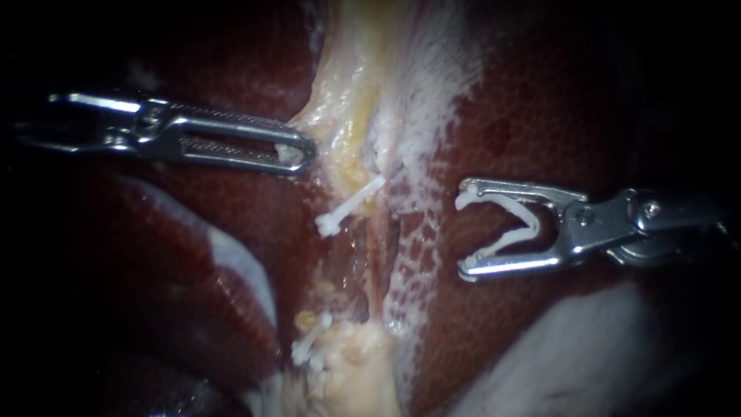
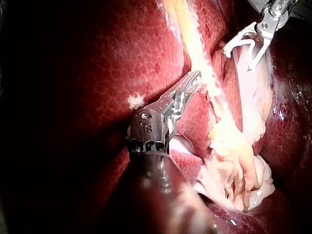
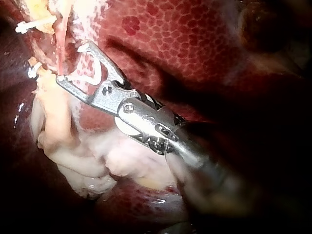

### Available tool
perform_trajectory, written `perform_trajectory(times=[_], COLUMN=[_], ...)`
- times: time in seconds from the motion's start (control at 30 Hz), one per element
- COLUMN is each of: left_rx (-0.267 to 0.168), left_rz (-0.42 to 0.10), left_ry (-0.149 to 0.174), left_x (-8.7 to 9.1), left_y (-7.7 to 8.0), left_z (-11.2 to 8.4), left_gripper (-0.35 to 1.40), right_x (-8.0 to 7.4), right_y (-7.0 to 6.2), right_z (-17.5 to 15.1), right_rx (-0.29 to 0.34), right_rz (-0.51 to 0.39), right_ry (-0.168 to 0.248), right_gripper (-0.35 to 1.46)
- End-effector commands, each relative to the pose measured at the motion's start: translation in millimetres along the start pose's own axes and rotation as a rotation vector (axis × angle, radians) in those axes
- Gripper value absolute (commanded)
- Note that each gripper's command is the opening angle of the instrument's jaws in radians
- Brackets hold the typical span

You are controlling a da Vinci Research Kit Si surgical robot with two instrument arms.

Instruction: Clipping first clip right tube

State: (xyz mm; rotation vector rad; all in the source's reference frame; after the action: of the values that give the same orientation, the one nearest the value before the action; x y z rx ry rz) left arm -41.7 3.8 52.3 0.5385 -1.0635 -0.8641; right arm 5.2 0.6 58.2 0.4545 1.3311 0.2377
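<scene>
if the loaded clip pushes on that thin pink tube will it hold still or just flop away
Probably floppy: the thin tube is a narrow soft strand beside loose pale tissue. Likely slippery, given the wet sheen around. The clip in the right instrument may nudge it sideways.

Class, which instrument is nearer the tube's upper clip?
Left. The left instrument lies just up-left of the upper clip; the right instrument, holding a loaded clip, is farther right.

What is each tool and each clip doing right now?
left tool: jaws shut on pale tissue.
right tool: jaws wide apart, holding the loaded clip.
loaded clip: open.
upper clip: closed.
lower clip: closed.
</scene>
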Motion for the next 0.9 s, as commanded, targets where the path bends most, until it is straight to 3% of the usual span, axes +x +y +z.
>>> perform_trajectory(times=[0.03,0.17,0.3,0.5,0.57,0.73,0.9], left_rx=[0.000,0.000,0.006,-0.005,-0.004,0.000,-0.001], left_rz=[0.000,0.000,-0.003,-0.025,-0.021,-0.002,0.005], left_ry=[0.000,0.000,0.002,0.002,-0.013,-0.052,-0.062], left_x=[0.0,0.0,-0.7,-3.3,-4.4,-6.5,-7.1], left_y=[0.0,-0.1,0.1,0.4,0.3,-0.6,-1.7], left_z=[0.0,0.0,-0.6,-2.8,-3.7,-5.4,-5.7], left_gripper=[-0.11,-0.11,-0.11,-0.11,-0.13,-0.15,-0.15], right_x=[0.0,-0.4,-1.9,-4.9,-5.7,-6.4,-6.2], right_y=[0.0,-0.2,-0.9,-2.2,-2.6,-2.8,-2.5], right_z=[0.0,0.3,1.4,4.0,4.8,6.4,8.1], right_rx=[0.000,0.001,0.008,0.030,0.034,0.037,0.052], right_rz=[0.000,-0.004,0.002,0.035,0.051,0.086,0.097], right_ry=[0.000,0.000,-0.001,-0.004,-0.005,-0.007,-0.008], right_gripper=[0.60,0.60,0.60,0.60,0.60,0.60,0.59])
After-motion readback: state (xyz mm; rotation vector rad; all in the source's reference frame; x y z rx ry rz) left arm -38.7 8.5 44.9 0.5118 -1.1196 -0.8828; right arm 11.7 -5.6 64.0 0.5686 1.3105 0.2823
